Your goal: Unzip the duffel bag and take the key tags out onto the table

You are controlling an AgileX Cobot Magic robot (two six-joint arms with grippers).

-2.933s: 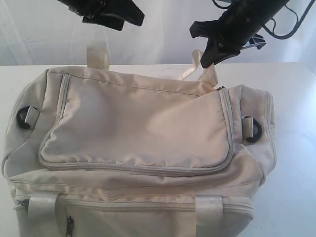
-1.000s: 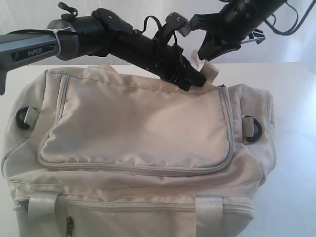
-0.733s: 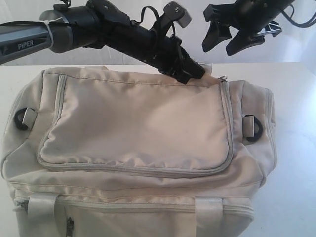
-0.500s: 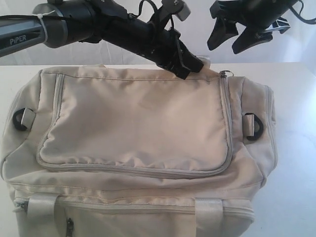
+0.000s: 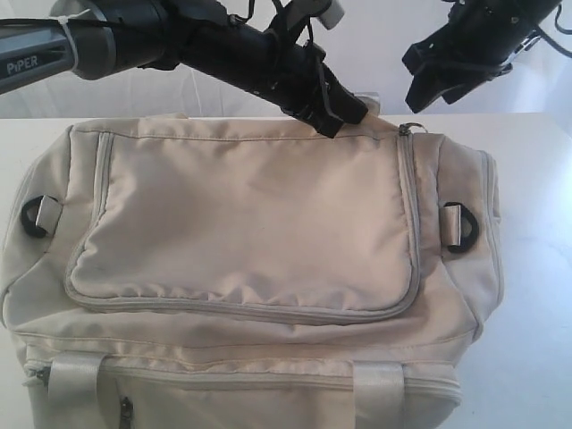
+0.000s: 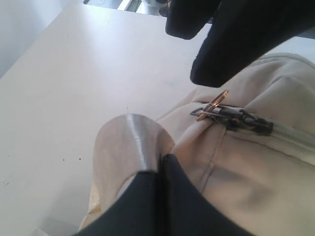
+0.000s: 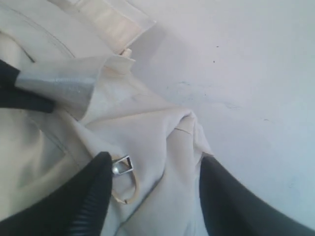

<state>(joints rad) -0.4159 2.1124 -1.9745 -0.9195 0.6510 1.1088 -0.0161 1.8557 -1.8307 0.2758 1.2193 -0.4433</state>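
Cream duffel bag (image 5: 250,223), grey zippers (image 5: 414,223) closed, on white desk (image 5: 536,295); left hand (image 5: 357,113) clamped on webbing strap (image 6: 123,142); right hand (image 5: 420,85) open.

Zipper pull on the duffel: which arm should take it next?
Right. The right gripper is open above the bag's corner, the zipper pull lying below its fingertips. The left gripper is shut on the webbing strap, likely bracing the duffel bag.

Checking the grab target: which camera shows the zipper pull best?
Left wrist view: the zipper pull stands clear and close. Right wrist view shows it below the right gripper's open jaws, partly hidden. Exterior view shows only a tiny glint at the duffel bag's corner.
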